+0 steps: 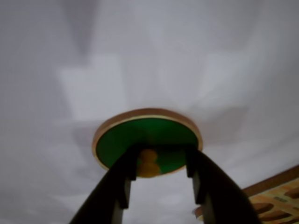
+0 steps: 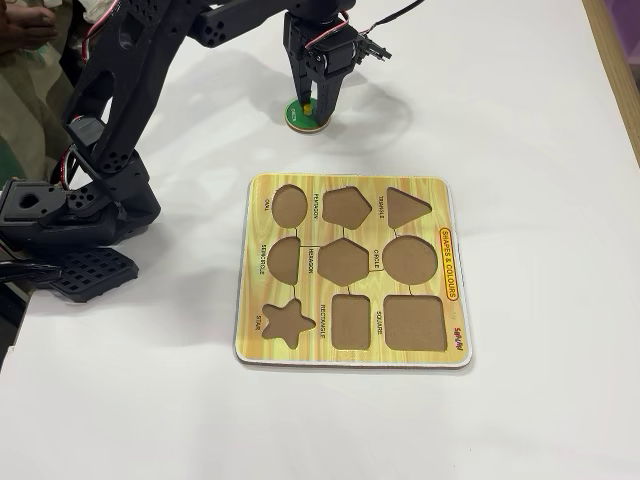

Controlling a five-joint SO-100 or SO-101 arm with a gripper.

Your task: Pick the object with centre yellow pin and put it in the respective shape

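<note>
The green disc [image 2: 305, 114] lies on the far table, away from the board [image 2: 352, 270]. The claw [image 1: 161, 164] stands apart around its yellow knob [image 1: 148, 163]. Grabbing, carrying and dropping into the circle hole [image 2: 410, 260] are left.

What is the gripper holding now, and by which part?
Nothing yet. The gripper is open, its fingers on either side of the yellow knob of the green disc.

The green disc [image 2: 306, 114] with its pale wooden rim and yellow centre knob is lying flat on the white table, well apart from the shape board's round brown cutout [image 2: 410, 260] (labelled CIRCLE), which is sitting empty.
</note>
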